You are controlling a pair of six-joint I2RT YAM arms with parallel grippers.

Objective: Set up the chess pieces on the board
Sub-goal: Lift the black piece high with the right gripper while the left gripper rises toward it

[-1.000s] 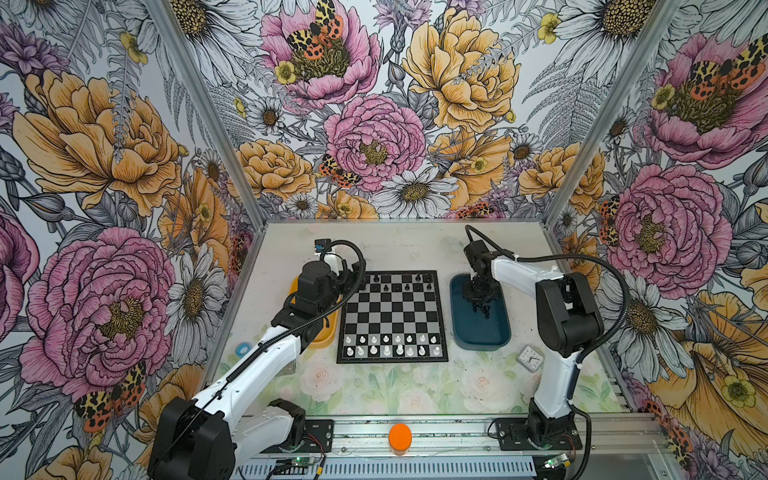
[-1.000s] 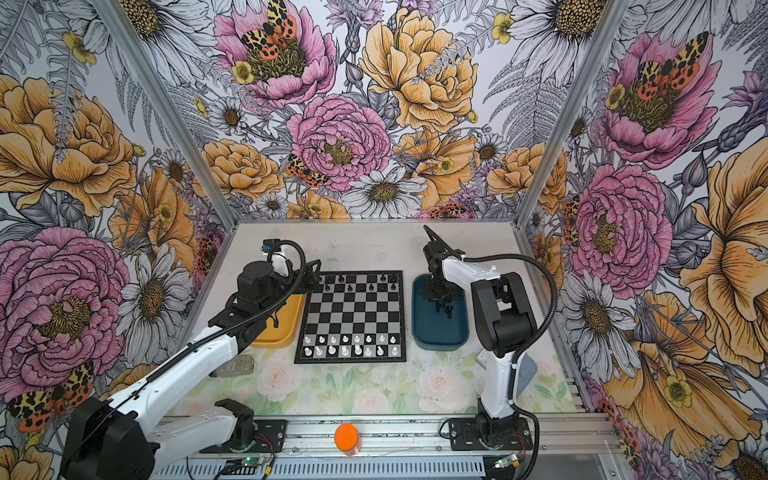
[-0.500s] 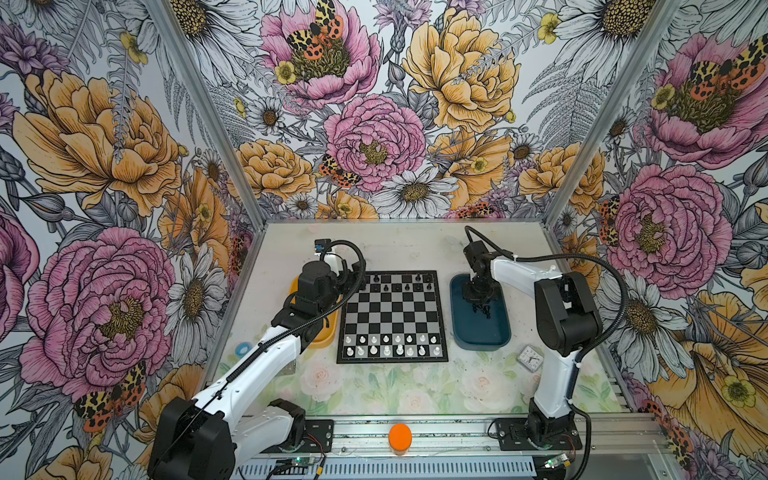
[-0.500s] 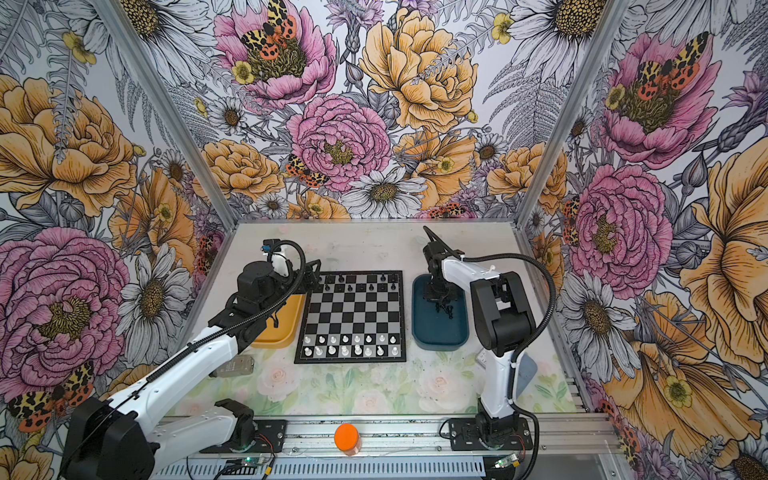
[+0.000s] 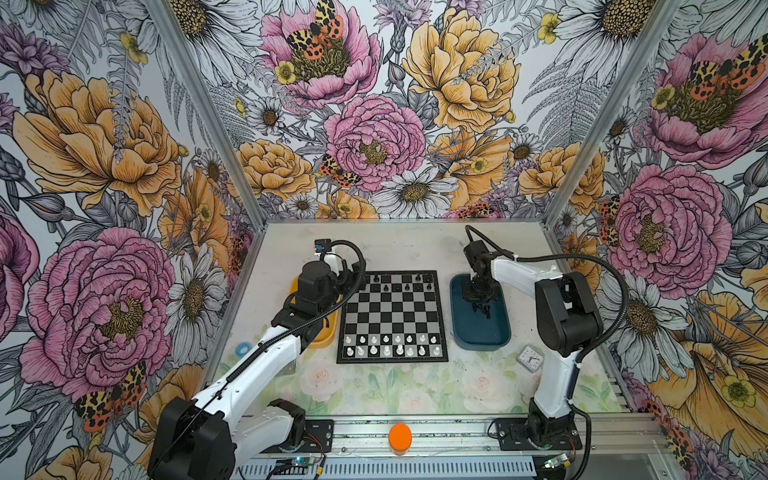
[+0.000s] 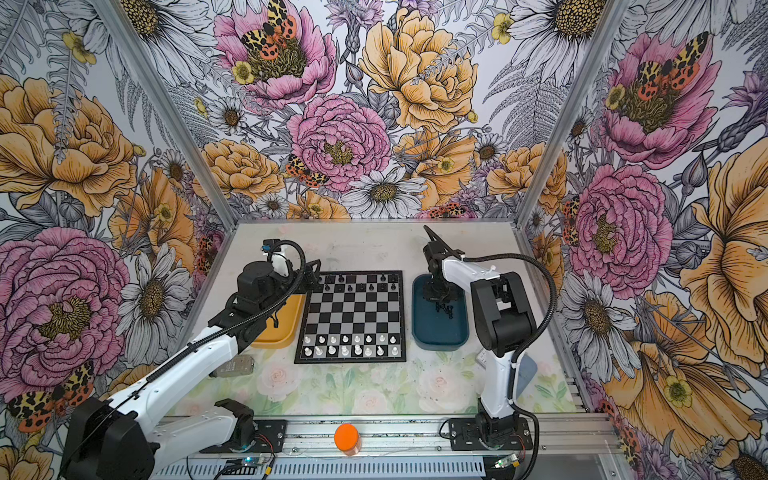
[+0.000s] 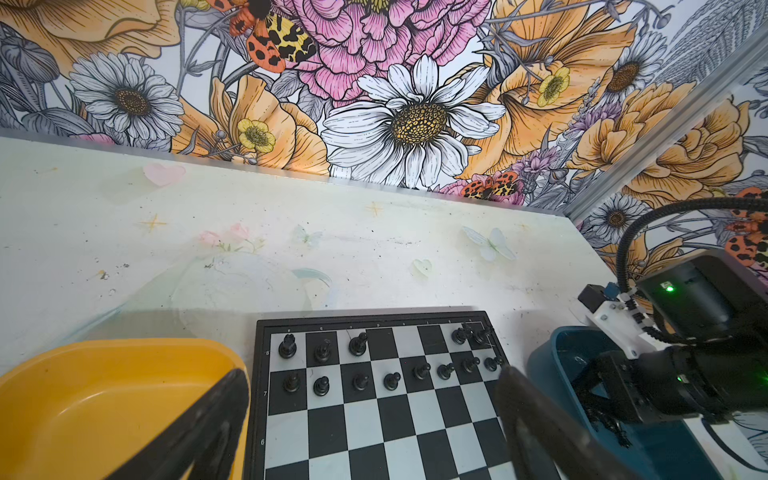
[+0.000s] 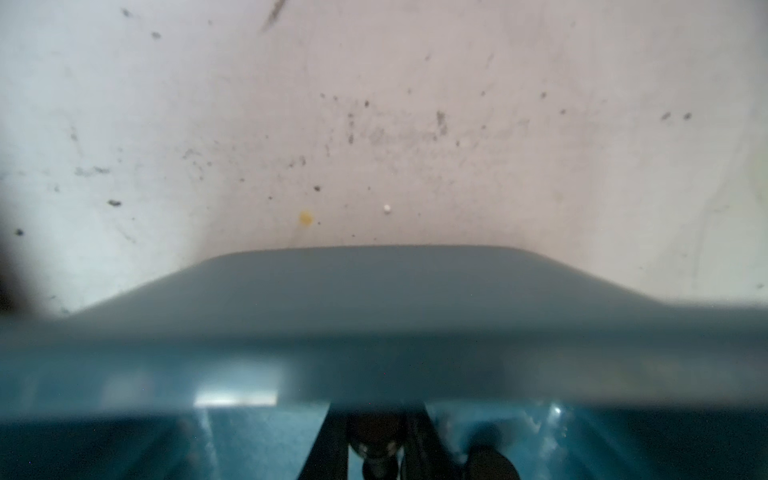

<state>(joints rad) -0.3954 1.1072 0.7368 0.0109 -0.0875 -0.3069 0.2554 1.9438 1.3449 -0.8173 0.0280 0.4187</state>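
The board (image 5: 392, 316) (image 6: 351, 318) lies mid-table, and several black chess pieces (image 5: 401, 281) (image 7: 361, 380) stand on its two far rows. A small heap of loose black pieces (image 5: 481, 308) (image 6: 444, 308) lies in the dark blue tray (image 5: 482, 332). My right gripper (image 5: 478, 293) (image 8: 376, 455) reaches down into that tray. In the right wrist view its fingers are shut on a dark rounded chess piece (image 8: 374, 428). My left gripper (image 5: 357, 276) (image 7: 371, 374) hovers open at the board's far left corner, holding nothing.
A yellow tray (image 5: 322, 336) (image 7: 104, 407) sits left of the board, partly under my left arm. White chessmen (image 5: 392, 345) fill the board's two near rows. A small clock (image 5: 530, 358) lies near the blue tray's front. An orange cap (image 5: 400, 436) sits on the front rail.
My right gripper's fingers have drawn together inside the blue tray. Both arms stay almost where they were.
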